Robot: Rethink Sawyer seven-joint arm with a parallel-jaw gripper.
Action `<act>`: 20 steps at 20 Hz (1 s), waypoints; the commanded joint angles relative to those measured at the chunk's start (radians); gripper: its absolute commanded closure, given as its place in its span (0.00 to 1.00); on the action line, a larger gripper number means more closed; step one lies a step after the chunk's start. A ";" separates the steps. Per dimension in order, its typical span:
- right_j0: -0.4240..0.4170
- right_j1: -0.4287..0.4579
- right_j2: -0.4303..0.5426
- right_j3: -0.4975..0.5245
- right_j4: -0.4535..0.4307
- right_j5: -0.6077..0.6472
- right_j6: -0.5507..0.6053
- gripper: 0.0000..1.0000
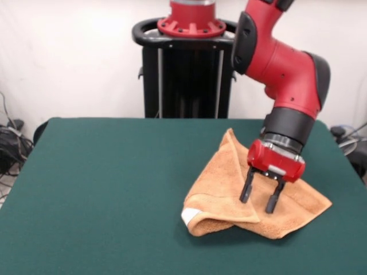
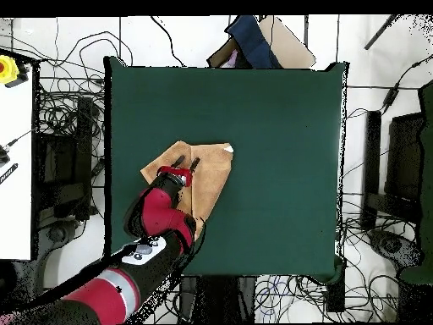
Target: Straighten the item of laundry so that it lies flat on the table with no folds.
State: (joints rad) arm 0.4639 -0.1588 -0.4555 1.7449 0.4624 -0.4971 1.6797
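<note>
The orange-tan towel [image 1: 229, 189] lies folded over on itself on the right half of the dark green table [image 1: 103, 189], with a rolled near-left corner showing a small white tag [image 1: 189, 216]. My gripper [image 1: 259, 199] hangs just above the towel's middle with its two black fingers [image 1: 247, 187] spread apart and nothing between them. In the overhead view the towel [image 2: 211, 173] lies at the table's [image 2: 279, 152] left side, the white tag [image 2: 228, 149] at its top right corner, and my gripper [image 2: 186, 161] is over its upper left part.
The black pedestal [image 1: 186, 74] stands behind the table's far edge. Cables and equipment [image 2: 59, 161] lie on the floor around the table. A blue and brown object [image 2: 258, 42] sits beyond the table's top edge in the overhead view.
</note>
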 commanded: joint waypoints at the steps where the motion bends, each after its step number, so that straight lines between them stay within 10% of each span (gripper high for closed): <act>1: 0.045 0.052 -0.052 -0.007 0.090 0.022 0.097 0.00; 20: -0.043 0.005 0.030 -0.030 -0.058 0.074 0.167 0.00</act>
State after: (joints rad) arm 0.4727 -0.1333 -0.5564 1.7446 0.4509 -0.4971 1.6797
